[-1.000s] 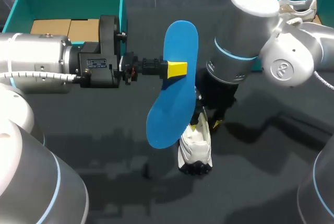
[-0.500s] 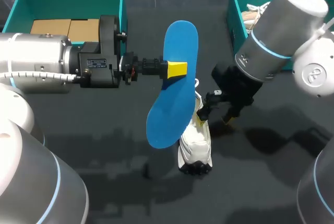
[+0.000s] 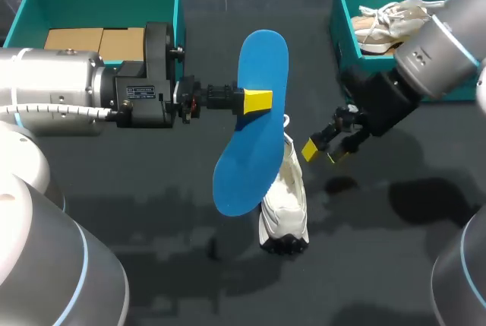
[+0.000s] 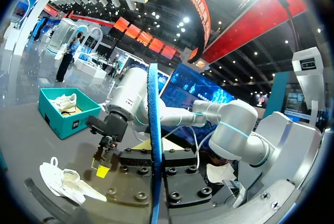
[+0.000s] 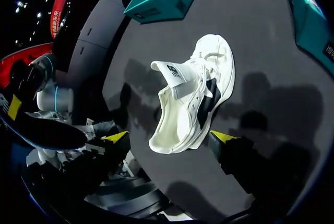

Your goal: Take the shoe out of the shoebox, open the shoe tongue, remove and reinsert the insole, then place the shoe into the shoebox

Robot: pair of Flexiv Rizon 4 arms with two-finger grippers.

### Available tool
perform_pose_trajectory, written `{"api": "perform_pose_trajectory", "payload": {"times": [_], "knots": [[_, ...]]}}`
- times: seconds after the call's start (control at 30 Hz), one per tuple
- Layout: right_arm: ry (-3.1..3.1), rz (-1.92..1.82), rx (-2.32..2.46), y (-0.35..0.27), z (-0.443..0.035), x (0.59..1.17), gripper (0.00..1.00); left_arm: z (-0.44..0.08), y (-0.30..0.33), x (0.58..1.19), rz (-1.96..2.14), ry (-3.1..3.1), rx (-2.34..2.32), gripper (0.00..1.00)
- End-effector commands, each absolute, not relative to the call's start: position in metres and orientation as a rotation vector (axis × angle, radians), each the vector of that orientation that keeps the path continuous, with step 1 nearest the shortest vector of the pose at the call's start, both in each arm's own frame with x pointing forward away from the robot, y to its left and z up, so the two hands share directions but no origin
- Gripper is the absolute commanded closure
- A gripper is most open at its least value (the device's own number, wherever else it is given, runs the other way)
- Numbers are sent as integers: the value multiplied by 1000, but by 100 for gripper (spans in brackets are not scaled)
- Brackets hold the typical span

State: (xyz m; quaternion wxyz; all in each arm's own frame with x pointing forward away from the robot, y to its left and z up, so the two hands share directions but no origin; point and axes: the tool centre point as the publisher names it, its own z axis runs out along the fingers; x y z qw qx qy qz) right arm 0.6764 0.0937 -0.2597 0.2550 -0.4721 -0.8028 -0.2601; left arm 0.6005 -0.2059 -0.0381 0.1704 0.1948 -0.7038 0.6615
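Blue insole (image 3: pixel 254 151) hangs with its long axis near-to-far, pinched in my level left gripper (image 3: pixel 258 101) above the white shoe (image 3: pixel 287 204) lying likewise on the table (image 3: pixel 152 257), my right gripper (image 3: pixel 323 153) angled down beside it, fingers wide.

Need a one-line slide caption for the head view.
Left gripper holds the blue foam insole above the white sneaker while the open right gripper hangs beside it.
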Motion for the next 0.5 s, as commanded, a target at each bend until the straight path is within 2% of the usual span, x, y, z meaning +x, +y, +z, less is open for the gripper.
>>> {"api": "perform_pose_trajectory", "payload": {"times": [0.03, 0.5], "knots": [[-2172, -767, -1303, 90, -262, 670, 0, -39, -208, 601, 1882, -1997, 553, 100], [-2060, -792, -1172, 108, -233, 680, 0, -37, -202, 629, 2099, -2273, 245, 100]]}}
